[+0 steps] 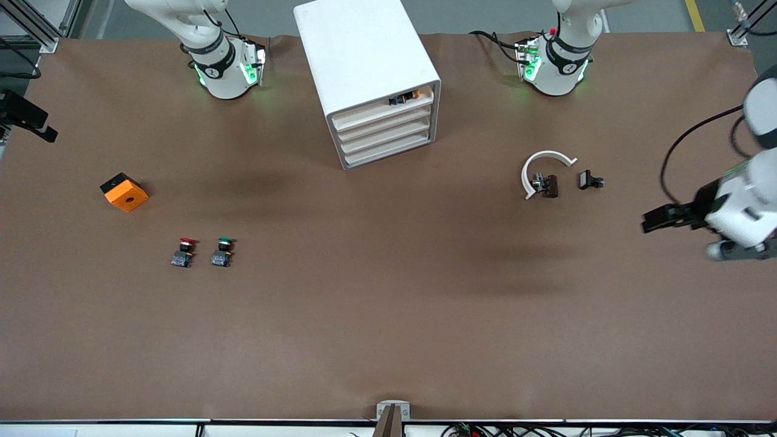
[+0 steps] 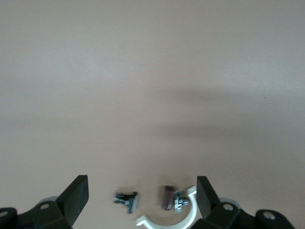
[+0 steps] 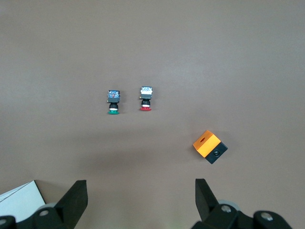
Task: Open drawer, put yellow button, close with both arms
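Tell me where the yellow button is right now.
In the front view, the yellow button lies inside the top drawer of the white cabinet, toward the left arm's end of that drawer.

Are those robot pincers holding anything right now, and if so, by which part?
Nothing is held. The left pincer is open over bare brown table near a white curved clip. The right pincer is open too, over the table, with nothing between its fingers.
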`<state>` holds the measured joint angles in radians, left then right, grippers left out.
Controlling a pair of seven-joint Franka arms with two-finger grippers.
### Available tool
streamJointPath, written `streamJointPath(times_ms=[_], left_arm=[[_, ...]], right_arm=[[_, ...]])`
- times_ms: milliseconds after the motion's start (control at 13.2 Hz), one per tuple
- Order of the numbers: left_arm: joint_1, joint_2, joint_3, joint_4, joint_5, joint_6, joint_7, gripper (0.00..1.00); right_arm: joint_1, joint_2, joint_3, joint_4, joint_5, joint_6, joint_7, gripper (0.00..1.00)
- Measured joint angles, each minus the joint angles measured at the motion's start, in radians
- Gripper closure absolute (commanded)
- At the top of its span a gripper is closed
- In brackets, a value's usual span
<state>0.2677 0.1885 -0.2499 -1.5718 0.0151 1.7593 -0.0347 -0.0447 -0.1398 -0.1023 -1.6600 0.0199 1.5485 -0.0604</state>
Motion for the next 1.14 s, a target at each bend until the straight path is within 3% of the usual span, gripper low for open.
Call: streamJointPath(times_ms=[152, 683, 834, 986, 1138], left_arm=[[0.045, -0.079, 0.000, -0.024, -0.019, -0.001, 0.049, 0.00], [0.019, -0.245, -0.006, -0.053, -0.020, -0.040, 0.051, 0.00], [-0.058, -0.259, 0.053, -0.052, -0.020, -0.068, 0.051, 0.00], [-0.193, -0.264, 0.181, -0.046, -0.020, -0.091, 0.049, 0.00], [-0.264, -0.264, 0.251, -0.034, -0.020, -0.113, 0.049, 0.00]], right_arm=[[0.000, 0.000, 0.001, 0.000, 0.000, 0.000, -0.003, 0.00], [0.001, 0.000, 0.016, 0.000, -0.014, -0.006, -0.008, 0.00], [0.004, 0.000, 0.020, 0.000, -0.022, -0.007, -0.009, 0.00], [0.005, 0.000, 0.021, 0.000, -0.029, -0.008, -0.009, 0.00], [0.005, 0.000, 0.021, 0.000, -0.031, -0.011, -0.008, 0.00]])
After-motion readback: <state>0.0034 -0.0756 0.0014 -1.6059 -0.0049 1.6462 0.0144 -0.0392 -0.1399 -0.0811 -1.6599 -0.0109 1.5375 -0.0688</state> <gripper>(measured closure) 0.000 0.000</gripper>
